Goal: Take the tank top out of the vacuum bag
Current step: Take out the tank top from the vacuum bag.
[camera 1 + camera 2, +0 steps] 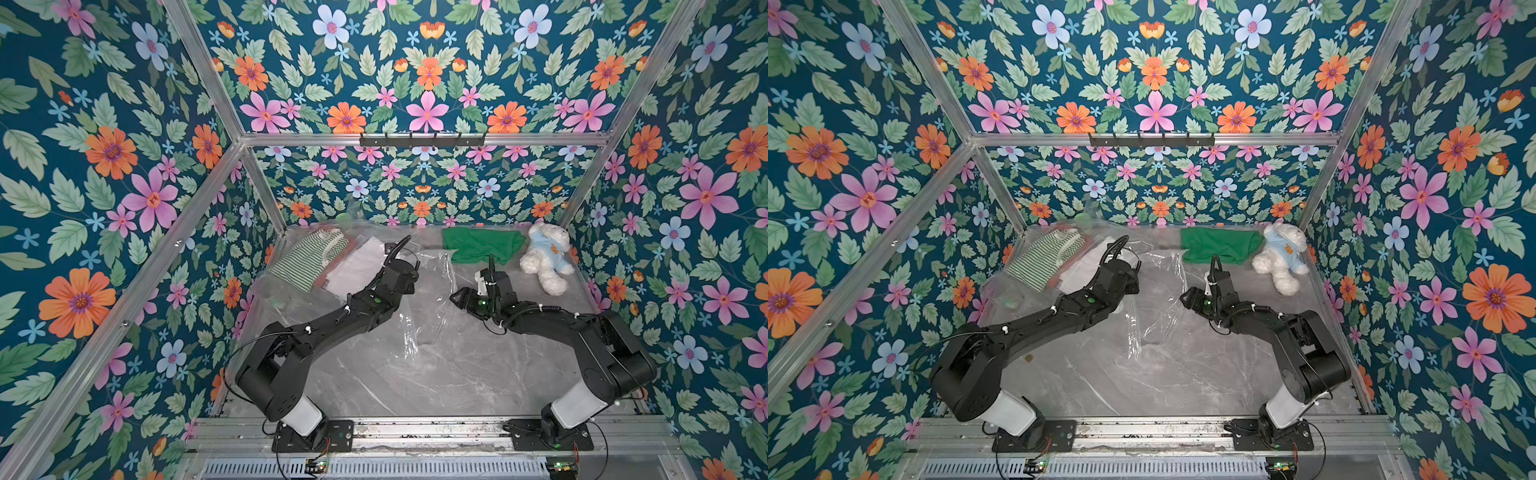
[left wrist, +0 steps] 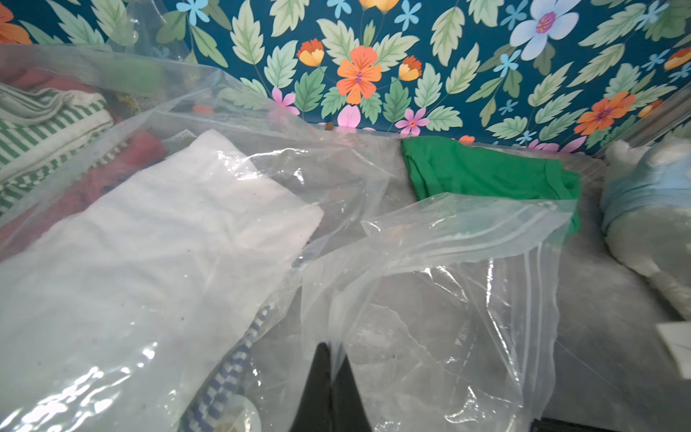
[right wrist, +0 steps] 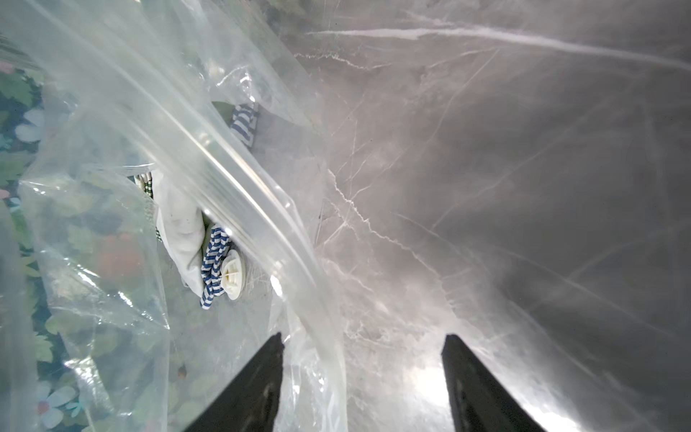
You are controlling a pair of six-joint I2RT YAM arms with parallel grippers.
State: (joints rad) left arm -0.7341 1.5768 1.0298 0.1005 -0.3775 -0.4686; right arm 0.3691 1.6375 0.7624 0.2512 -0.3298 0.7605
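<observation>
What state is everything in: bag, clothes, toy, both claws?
vacuum bag: mouth open, one edge lifted.
left gripper: shut on the bag's edge.
right gripper: open, gripping nothing.
striped garment: inside the bag.
white garment: folded, inside the bag.
green garment: crumpled, outside the bag.
teddy bear: lying down.

Green cloth [image 1: 482, 245], green-white striped top [image 1: 307, 257], white teddy [image 1: 544, 257] in blue, possibly red fabric [image 2: 146, 147].

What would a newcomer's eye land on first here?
The loud floral wallpaper on every wall, then the big clear vacuum bag sprawled over the left and middle of the marble table, holding a green-striped garment. At the back right sit a white teddy bear in a blue top and, beside it, a green garment; the left gripper pinches a flap of the bag while the right gripper is open.
</observation>
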